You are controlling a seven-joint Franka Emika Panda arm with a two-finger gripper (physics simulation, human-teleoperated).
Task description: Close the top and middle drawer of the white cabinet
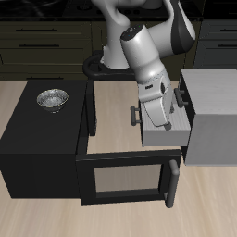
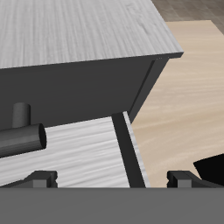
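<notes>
The white cabinet stands on the table beside the black microwave. One of its drawers stands pulled out toward the microwave, with its handle at the outer end. I cannot tell which drawer it is, as my arm covers part of it. My gripper is over the open drawer, between the handle and the cabinet. In the wrist view the cabinet's top, another drawer's front and its handle are close. My gripper is open and empty, its fingertips wide apart.
A black microwave stands beside the cabinet, its door swung open toward the table's front edge, just below the drawer. A metal bowl sits on the microwave's top.
</notes>
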